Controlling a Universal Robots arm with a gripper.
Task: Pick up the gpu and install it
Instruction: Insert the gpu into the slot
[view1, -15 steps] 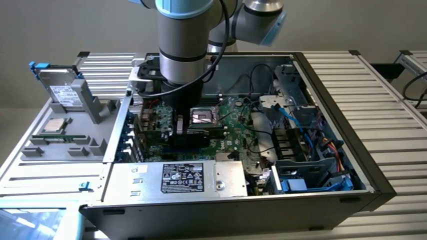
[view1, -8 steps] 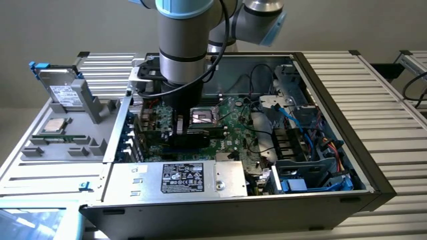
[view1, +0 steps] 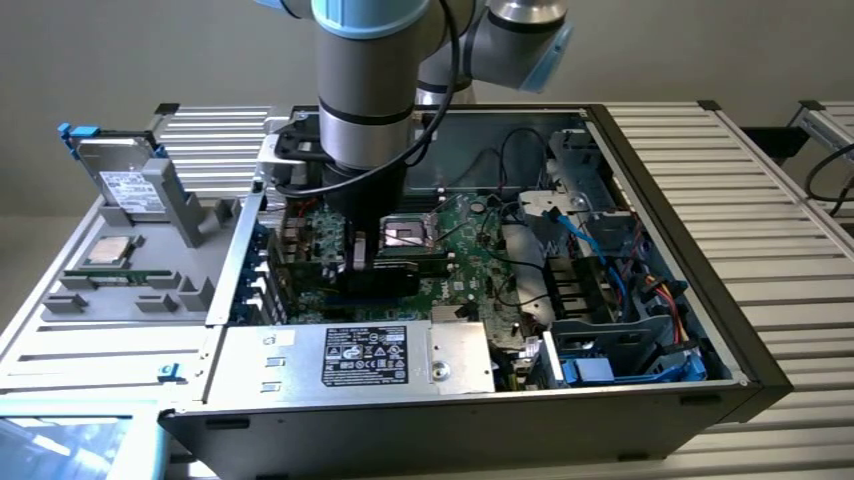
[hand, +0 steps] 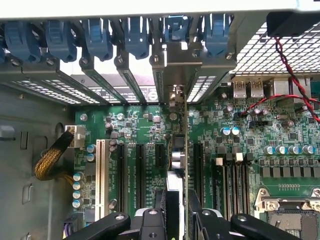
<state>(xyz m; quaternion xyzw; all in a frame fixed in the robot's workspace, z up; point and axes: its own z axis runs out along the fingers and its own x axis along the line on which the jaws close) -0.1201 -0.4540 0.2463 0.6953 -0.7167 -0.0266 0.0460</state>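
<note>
Now the jaws clamp the gpu (hand: 174, 192) edge-on, upright over the motherboard (hand: 280, 130) — its bracket (hand: 182, 62) at the case's (hand: 30, 150) rear slots.

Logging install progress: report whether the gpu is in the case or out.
In: the gpu stands on edge over the motherboard, held by the pincer. Seated: cannot tell.

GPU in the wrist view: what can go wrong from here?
1. The gpu hangs edge-on in the gripper among the black slots. If its edge is off its slot, pushing down could hit parts on the motherboard.
2. Its silver bracket sits close to the rear slot frame and the blue latches. It may catch there and tilt the card.
</note>
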